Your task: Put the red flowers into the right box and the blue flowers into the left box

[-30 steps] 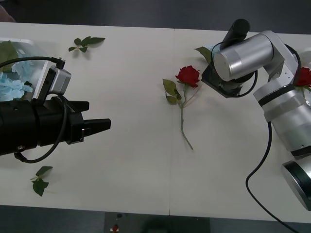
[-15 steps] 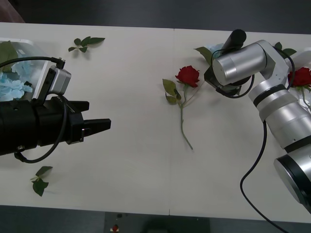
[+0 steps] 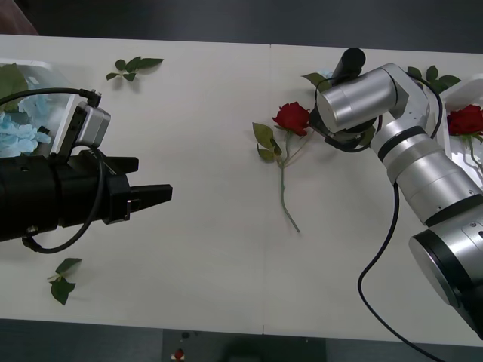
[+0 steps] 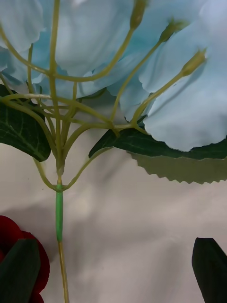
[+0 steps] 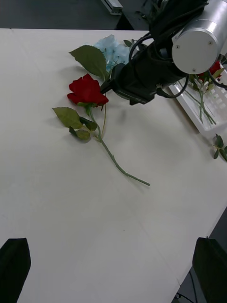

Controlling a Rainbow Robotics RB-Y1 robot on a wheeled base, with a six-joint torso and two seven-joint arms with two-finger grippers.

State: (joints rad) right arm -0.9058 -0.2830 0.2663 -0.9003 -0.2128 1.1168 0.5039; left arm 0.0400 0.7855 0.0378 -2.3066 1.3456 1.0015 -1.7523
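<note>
Near the far edge of the table (image 3: 211,249), right gripper (image 5: 109,86) over blue flower (image 4: 142,71), fingers hidden, cannot tell. Left gripper (image 3: 151,197) open, idle. Risk: catching neighbouring rose (image 3: 292,118) too.

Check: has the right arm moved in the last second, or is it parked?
Yes. In the front view the right gripper end has shifted slightly left, nearing the red rose, which hasn't moved. The left gripper is unchanged.
</note>
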